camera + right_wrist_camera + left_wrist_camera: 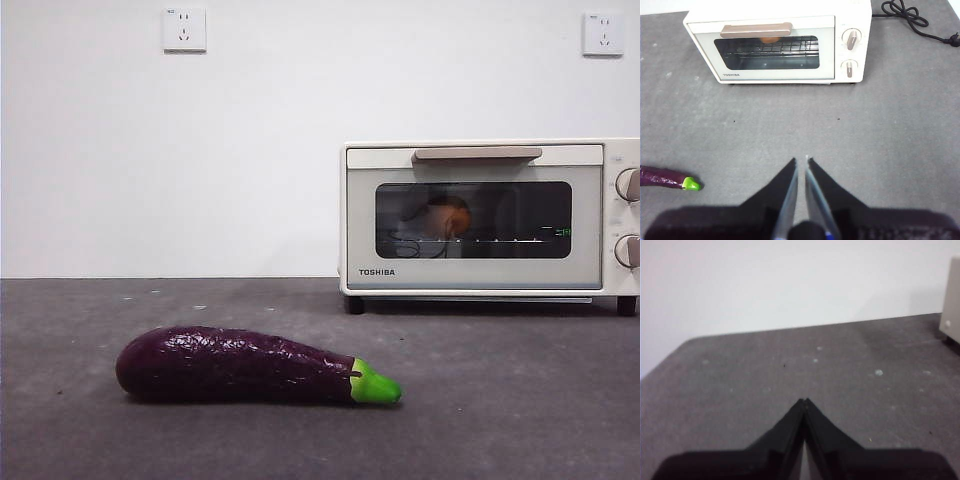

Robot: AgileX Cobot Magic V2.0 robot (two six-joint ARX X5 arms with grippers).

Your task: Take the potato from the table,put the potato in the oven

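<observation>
The potato (446,216) shows only dimly through the oven's (480,215) dark glass, its outline unclear.

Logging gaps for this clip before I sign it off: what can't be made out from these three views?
- Potato: front view, only an orange blur behind the oven door's dark, reflective glass; what it rests on can't be told.
- Oven's right side: cut by the front view's edge.
- Eggplant: right wrist view, stem end only; edge cuts the rest.
- Left gripper, right gripper: absent from the front view.
</observation>
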